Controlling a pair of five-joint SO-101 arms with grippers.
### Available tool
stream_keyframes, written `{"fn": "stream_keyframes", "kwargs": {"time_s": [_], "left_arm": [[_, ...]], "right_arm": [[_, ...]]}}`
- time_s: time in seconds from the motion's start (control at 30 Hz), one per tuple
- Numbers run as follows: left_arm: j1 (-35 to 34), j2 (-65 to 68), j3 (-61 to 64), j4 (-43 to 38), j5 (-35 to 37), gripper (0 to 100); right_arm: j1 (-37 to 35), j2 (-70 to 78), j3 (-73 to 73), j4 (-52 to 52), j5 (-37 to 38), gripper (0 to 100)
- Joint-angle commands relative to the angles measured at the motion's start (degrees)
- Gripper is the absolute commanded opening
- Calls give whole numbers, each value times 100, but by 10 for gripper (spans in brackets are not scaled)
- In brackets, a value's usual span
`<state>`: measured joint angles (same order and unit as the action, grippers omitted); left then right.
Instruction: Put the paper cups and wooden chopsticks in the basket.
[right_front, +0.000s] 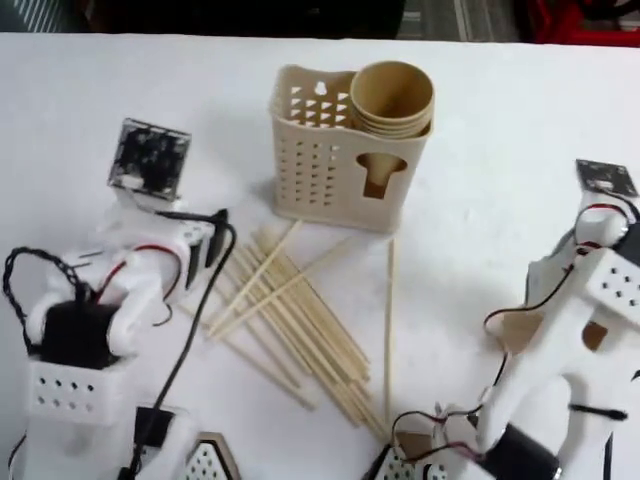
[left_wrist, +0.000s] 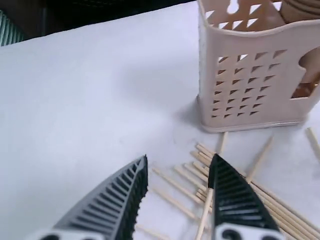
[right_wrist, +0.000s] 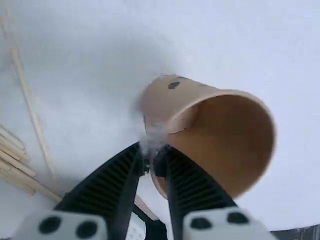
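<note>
A beige perforated basket (right_front: 320, 170) (left_wrist: 250, 85) stands at the table's back middle, with a stack of paper cups (right_front: 392, 98) (left_wrist: 300, 7) in its right side. Wooden chopsticks (right_front: 290, 320) (left_wrist: 235, 195) (right_wrist: 30, 115) lie fanned out on the table in front of it. My left gripper (left_wrist: 179, 162) (right_front: 215, 238) hovers open just left of the chopstick pile, nothing between its fingers. My right gripper (right_wrist: 151, 155) is shut on the wall of a brown paper cup (right_wrist: 215, 135) tipped on its side; the arm mostly hides this cup (right_front: 515, 332) at the right.
One chopstick (right_front: 389, 310) lies apart, running front to back right of the pile. A black cable (right_front: 185, 350) trails along the left arm. The white table (right_front: 500, 180) has open space right of the basket and at the back left.
</note>
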<state>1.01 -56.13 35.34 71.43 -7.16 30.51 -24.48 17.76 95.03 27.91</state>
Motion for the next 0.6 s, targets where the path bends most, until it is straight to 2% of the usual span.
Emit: {"fn": "stream_keyframes", "kwargs": {"time_s": [0.0, 0.27, 0.57], "left_arm": [[-365, -251, 264, -281, -88, 209], [-857, -787, 1776, -1231, -554, 208], [-1042, -1684, 3411, -1934, -536, 210]], "right_arm": [[-541, -567, -255, 40, 53, 19], [-1578, -1402, -1169, 31, 114, 19], [-2114, -1367, -2945, -277, 369, 20]]}}
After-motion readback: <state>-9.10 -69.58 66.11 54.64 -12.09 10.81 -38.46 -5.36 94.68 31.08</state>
